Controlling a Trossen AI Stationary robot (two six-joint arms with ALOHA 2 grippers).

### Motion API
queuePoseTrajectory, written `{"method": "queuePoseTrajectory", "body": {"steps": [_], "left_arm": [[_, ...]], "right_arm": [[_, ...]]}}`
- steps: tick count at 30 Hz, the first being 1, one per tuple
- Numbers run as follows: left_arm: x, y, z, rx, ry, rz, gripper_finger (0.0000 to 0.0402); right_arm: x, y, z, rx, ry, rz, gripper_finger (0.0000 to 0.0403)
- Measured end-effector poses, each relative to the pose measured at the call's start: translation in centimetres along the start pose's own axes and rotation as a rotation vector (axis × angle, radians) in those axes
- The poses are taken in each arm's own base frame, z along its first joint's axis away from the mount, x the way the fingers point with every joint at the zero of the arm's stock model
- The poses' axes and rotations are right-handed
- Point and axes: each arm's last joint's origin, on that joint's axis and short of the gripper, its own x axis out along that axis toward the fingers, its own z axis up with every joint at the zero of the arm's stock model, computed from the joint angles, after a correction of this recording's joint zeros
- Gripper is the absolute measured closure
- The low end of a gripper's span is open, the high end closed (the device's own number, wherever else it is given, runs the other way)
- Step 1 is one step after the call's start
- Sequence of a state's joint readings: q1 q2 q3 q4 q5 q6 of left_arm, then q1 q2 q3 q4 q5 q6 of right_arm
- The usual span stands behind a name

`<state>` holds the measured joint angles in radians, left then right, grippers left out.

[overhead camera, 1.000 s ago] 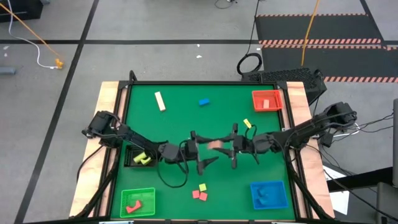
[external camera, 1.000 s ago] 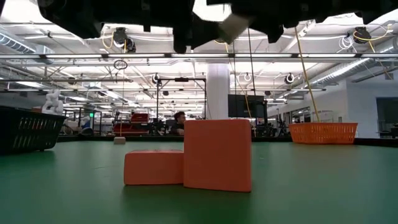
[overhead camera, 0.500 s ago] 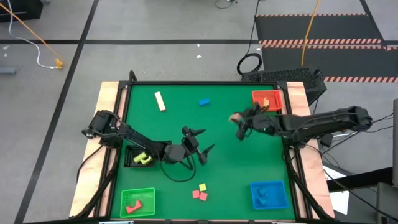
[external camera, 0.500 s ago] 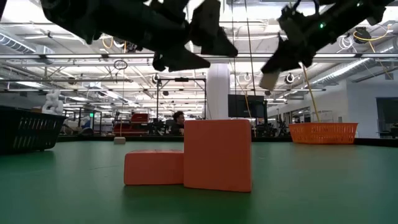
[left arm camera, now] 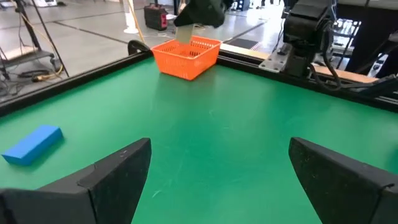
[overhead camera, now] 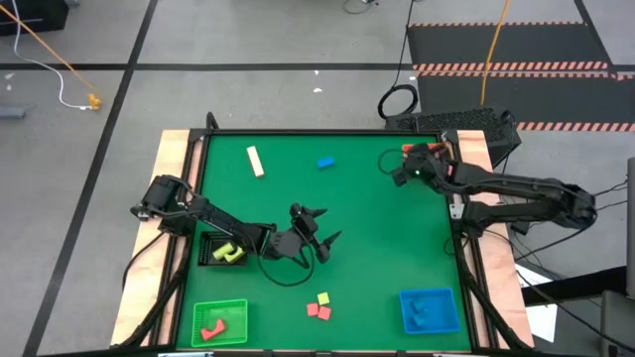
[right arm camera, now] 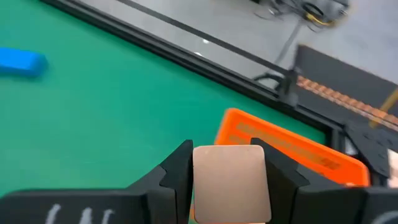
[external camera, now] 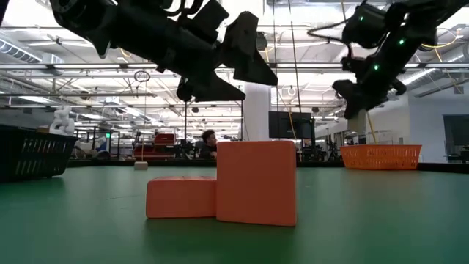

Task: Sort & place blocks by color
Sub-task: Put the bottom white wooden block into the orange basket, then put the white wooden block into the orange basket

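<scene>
My right gripper [overhead camera: 397, 171] is shut on a pale tan block [right arm camera: 231, 183], up in the air by the red tray [right arm camera: 292, 152] at the table's far right corner. My left gripper [overhead camera: 325, 224] hovers open over the middle of the table [left arm camera: 217, 180] and touches nothing. On the green mat lie a tan bar [overhead camera: 256, 161], a blue block [overhead camera: 325, 163] and, near the near edge, two red blocks [overhead camera: 317, 310] with a yellow one [overhead camera: 322, 297]. The low view shows the two red blocks [external camera: 220, 192] close up. My right gripper pinches the pale tan block between its two fingers, one on each of two opposite sides [right arm camera: 198, 180]. The fingers reach out from the table's right side. The block is lifted clear of the table, its broad face toward the wrist camera.
A black bin [overhead camera: 213, 250] with yellow blocks sits at the left edge. A green tray [overhead camera: 219, 321] holding red pieces is at the near left, and a blue tray [overhead camera: 429, 309] with blue pieces at the near right. Open mat lies between the two arms.
My right gripper has carried the pale block from the middle of the table, where both grippers met, down and toward the far right corner by the red tray. My left gripper stayed near the middle, drawing back slightly, and is open.
</scene>
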<state>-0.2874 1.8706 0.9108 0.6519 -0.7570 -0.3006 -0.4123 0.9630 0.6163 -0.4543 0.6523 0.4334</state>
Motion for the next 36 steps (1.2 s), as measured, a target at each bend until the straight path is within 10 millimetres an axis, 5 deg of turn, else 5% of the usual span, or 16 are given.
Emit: {"method": "queuePoseTrajectory", "body": {"steps": [14, 21, 27, 36], "left_arm": [[0.2, 0.2, -0.5, -0.042, 0.065, -0.048, 0.0021], [0.2, 0.2, -0.9, -0.005, 0.120, -0.092, 0.0021], [0.8, 1.4, -0.6, 0.040, 0.062, 0.097, 0.0021], [3.5, 7.2, -0.6, -0.023, 0.084, 0.471, 0.0021]], "right_arm": [[3.0, -2.4, -0.3, 0.053, 0.133, -0.160, 0.0286], [3.3, -2.6, -0.8, 0.062, 0.144, -0.169, 0.0150], [3.3, -2.4, -0.5, 0.085, 0.123, -0.133, 0.0095], [3.4, -1.8, -0.2, 0.122, 0.136, 0.024, 0.0104]]}}
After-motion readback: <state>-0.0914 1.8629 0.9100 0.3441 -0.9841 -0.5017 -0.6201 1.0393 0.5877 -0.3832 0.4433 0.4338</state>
